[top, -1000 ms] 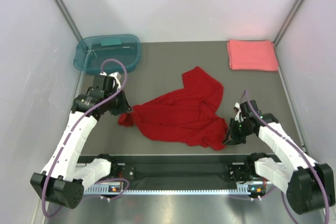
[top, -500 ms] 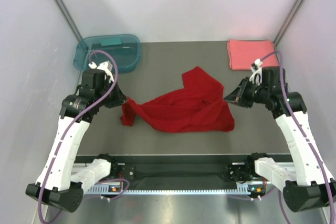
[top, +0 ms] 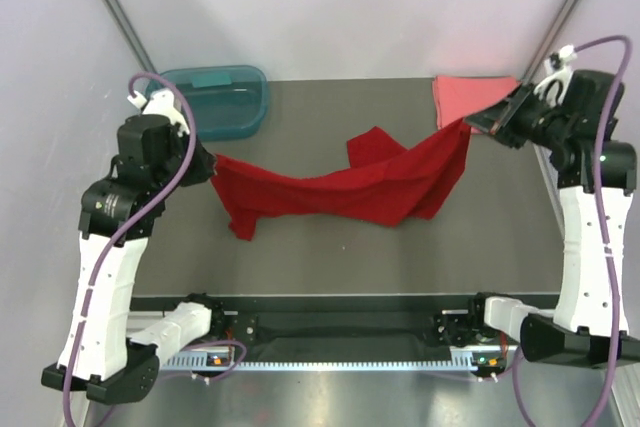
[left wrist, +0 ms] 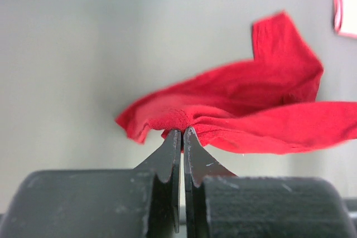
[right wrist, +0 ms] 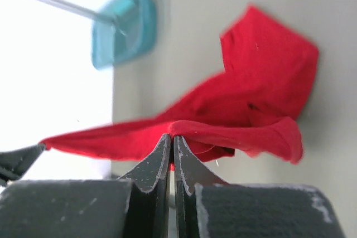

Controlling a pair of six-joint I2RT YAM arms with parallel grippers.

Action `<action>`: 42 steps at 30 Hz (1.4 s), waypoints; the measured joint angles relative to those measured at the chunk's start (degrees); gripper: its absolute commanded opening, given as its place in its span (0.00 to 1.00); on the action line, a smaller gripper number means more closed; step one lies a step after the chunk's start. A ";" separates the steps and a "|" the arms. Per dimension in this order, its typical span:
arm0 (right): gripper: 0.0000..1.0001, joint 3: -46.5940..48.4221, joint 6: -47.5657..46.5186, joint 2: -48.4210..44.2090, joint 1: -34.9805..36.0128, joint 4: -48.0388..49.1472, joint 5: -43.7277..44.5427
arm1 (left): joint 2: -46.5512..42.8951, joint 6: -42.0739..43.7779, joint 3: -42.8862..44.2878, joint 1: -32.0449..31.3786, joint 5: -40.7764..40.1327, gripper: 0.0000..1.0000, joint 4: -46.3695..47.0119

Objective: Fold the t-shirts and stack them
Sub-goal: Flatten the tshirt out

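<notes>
The deep red t-shirt (top: 340, 187) hangs stretched between both arms above the table, sagging in the middle with a sleeve trailing on the table toward the back. My left gripper (top: 212, 162) is shut on its left edge (left wrist: 184, 120). My right gripper (top: 470, 125) is shut on its right edge (right wrist: 223, 129), raised high at the back right. The coral-pink t-shirt (top: 462, 90) lies folded at the back right corner, partly hidden behind the right gripper.
A teal translucent tub (top: 225, 97) stands at the back left, also seen as the tub (right wrist: 122, 26) in the right wrist view. Pale walls close in the table (top: 330, 257) on the left, right and back.
Both arms have lifted and spread apart, pulling the red t-shirt partly off the table into a sagging span. The right gripper rose from the near right to the back right.
</notes>
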 measured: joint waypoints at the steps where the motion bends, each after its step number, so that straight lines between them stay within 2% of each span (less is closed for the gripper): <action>1: 0.00 2.03 0.28 0.81 -0.76 0.42 -0.42 | 0.28 0.39 1.53 0.00 -0.83 0.00 0.00; 11: 0.00 26.67 6.47 16.68 -4.79 9.64 -6.80 | 6.91 4.02 19.39 0.00 -8.20 0.00 0.50; 18: 0.00 34.73 19.41 25.59 -7.43 29.64 -12.07 | 12.72 7.54 28.87 0.00 -8.48 0.00 8.41; 24: 0.00 42.97 32.13 30.71 -11.10 47.63 -13.33 | 11.74 9.40 28.37 0.00 -5.53 0.00 19.67; 32: 0.00 44.41 41.24 25.33 -19.91 64.83 -13.75 | 1.92 9.88 24.63 0.00 -2.82 0.00 28.44; 36: 0.00 44.48 43.34 19.47 -25.90 69.07 -14.80 | -2.73 9.97 25.03 0.00 -1.92 0.00 28.96; 42: 0.00 45.07 43.47 8.35 -26.84 71.38 -15.85 | -8.46 10.56 31.78 -0.02 -1.38 0.00 27.65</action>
